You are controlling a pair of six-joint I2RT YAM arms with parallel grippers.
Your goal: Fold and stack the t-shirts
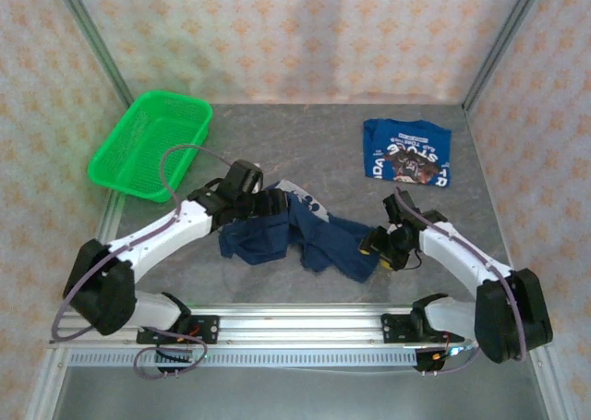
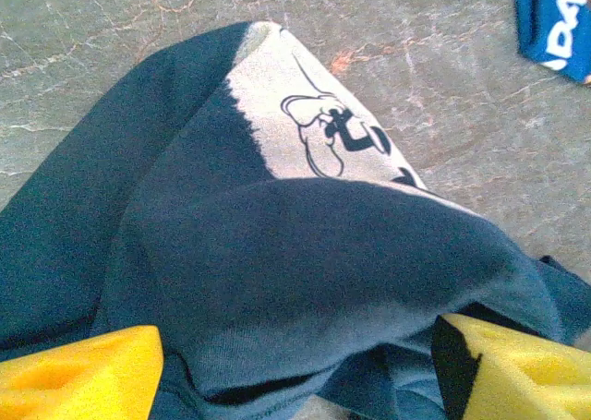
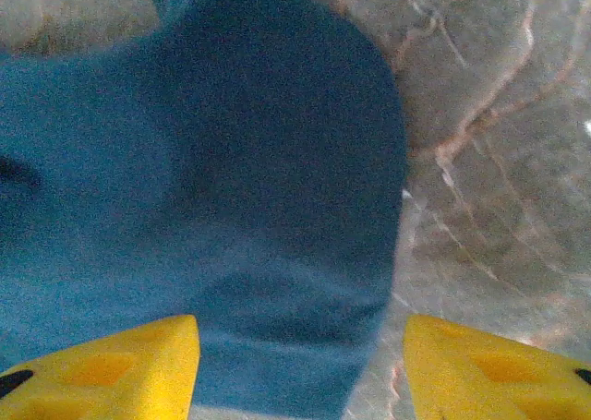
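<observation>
Walls (image 1: 305,32) are papered pale pink with a repeated orange motif. A grey marbled tabletop (image 1: 305,143) is seen mid-frame. Metal corner posts (image 1: 92,42) are set at upper left and upper right. A slotted aluminium rail (image 1: 305,323) is fixed along the bottom. Light is even.

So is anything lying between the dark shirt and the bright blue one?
No, nothing visible. Only bare table lies between the dark shirt and the blue shirt, which sits farther back on the right.
</observation>
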